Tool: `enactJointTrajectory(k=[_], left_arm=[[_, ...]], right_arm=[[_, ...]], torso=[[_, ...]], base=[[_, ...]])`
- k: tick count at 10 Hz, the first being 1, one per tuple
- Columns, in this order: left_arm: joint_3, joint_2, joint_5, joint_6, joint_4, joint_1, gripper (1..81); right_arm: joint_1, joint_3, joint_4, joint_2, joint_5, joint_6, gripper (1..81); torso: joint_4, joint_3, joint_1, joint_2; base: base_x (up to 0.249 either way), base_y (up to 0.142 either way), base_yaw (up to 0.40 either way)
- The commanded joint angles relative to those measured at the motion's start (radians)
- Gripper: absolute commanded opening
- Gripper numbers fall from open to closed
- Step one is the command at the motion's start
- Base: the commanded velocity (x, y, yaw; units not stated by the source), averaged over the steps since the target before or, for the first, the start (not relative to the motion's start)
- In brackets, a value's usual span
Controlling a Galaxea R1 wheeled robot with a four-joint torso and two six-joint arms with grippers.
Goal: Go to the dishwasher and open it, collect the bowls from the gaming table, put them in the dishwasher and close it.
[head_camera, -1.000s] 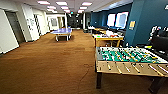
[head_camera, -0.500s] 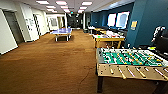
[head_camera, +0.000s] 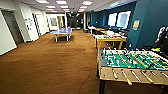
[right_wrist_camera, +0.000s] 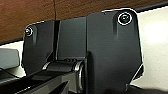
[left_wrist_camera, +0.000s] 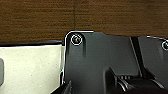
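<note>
Grippers' state unreadable at wrists; head view: foosball table (head_camera: 132, 63), carpet (head_camera: 50, 67).

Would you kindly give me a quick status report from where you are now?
Tools: state not readable. Gaming table ahead right, yellow edged, items on top, bowls not made out. Foosball table close on right; brown floor ahead.

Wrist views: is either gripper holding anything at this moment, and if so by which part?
It cannot be told. Both wrist views show the robot's own dark plate over brown carpet, with no fingers made out and no bowl in sight.
</note>
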Motion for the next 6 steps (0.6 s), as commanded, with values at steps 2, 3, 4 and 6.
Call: enactJointTrajectory(k=[2, 3, 4, 6], left_arm=[[-0.011, -0.013, 0.042, 0.004, -0.004, -0.046, 81.1], [-0.011, -0.013, 0.042, 0.004, -0.005, -0.046, 81.1], [-0.011, -0.013, 0.042, 0.004, -0.005, -0.046, 81.1], [-0.011, -0.013, 0.042, 0.004, -0.004, -0.046, 81.1]], right_arm=[[0.049, 0.006, 0.009, 0.004, -0.055, -0.004, 81.1], [0.049, 0.006, 0.009, 0.004, -0.055, -0.004, 81.1], [0.049, 0.006, 0.009, 0.004, -0.055, -0.004, 81.1], [0.049, 0.006, 0.009, 0.004, -0.055, -0.004, 81.1]], torso=[[0.0, 0.0, 0.0, 0.0], [0.0, 0.0, -0.001, 0.0], [0.0, 0.0, -0.003, -0.002], [0.0, 0.0, -0.002, 0.0]], base=[[0.197, 0.102, 0.0], [0.197, 0.099, 0.0], [0.197, 0.082, 0.0], [0.197, 0.037, 0.0]])
